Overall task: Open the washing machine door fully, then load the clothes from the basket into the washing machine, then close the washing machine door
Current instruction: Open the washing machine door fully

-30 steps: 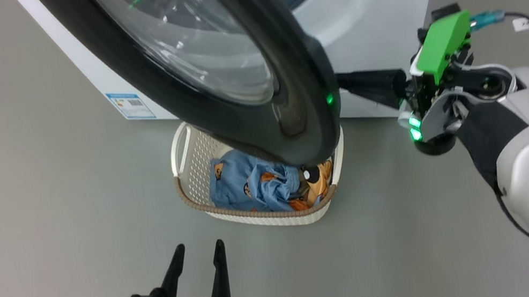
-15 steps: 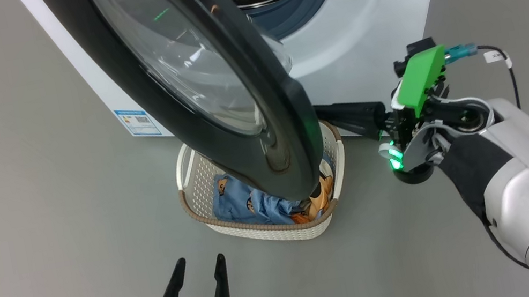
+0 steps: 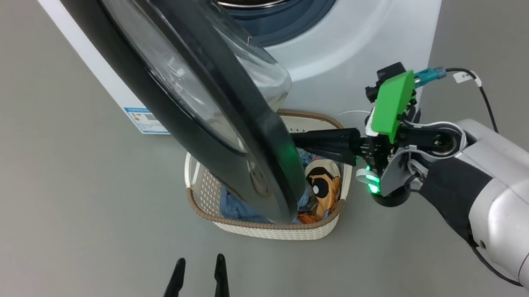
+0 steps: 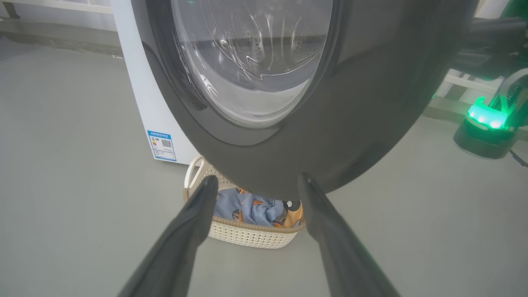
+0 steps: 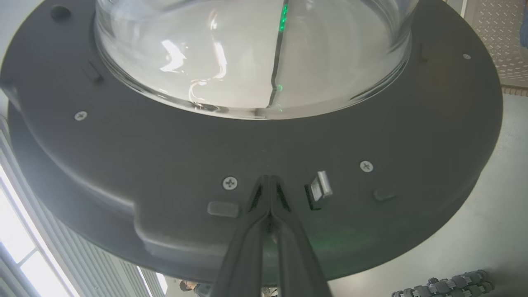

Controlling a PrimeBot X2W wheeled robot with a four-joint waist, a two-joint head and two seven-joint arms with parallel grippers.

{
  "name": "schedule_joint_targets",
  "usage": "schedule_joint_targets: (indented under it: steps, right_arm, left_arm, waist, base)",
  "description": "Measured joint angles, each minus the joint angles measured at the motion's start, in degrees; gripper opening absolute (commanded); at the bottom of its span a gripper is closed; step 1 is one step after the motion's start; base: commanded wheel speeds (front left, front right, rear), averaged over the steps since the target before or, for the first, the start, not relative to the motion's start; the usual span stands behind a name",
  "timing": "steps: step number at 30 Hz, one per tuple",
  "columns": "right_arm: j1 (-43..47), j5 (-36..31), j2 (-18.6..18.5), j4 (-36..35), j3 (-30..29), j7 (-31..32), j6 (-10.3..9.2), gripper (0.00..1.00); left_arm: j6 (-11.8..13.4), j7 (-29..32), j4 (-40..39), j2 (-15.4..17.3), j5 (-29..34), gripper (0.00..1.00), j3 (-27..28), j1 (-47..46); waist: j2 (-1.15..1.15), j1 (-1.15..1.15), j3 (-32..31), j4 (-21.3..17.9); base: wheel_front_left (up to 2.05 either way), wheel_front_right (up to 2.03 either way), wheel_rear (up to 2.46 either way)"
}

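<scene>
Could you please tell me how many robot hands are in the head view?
2. The left hand hovers open at the lower left; the right hand, shut, touches the inner side of the washing machine door.

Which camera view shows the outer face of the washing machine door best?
The left wrist view: it faces the washing machine door almost squarely, from outside. The head view sees it steeply slanted. The right wrist view gets its inner side.

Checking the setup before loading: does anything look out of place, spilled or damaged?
Nothing spilled or damaged. One oddity: the basket sits right under the partly open washing machine door, whose lower edge overhangs the clothes, likely hindering a straight reach from above.
</scene>
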Motion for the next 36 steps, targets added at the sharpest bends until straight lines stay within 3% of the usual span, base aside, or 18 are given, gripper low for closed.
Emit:
schedule_joint_targets:
  steps: [23,36]
  right_arm:
    - [1.31,15.99,0.09,-6.91,19.87,-4.89,0.0,0.0]
    - [1.22,18.57,0.33,-7.23,23.5,-9.37,0.0,0.0]
  left_arm:
    - [0.09,0.0,0.02,0.01,-0.01,1.0,0.03,0.03]
    - [0.26,0.0,-0.66,0.0,-0.01,1.0,0.85,0.1]
  waist:
    - [0.0,0.0,-1.06,1.43]
    - [0.0,0.0,-1.59,0.79]
  base:
    - [0.0,0.0,0.0]
    - [0.0,0.0,0.0]
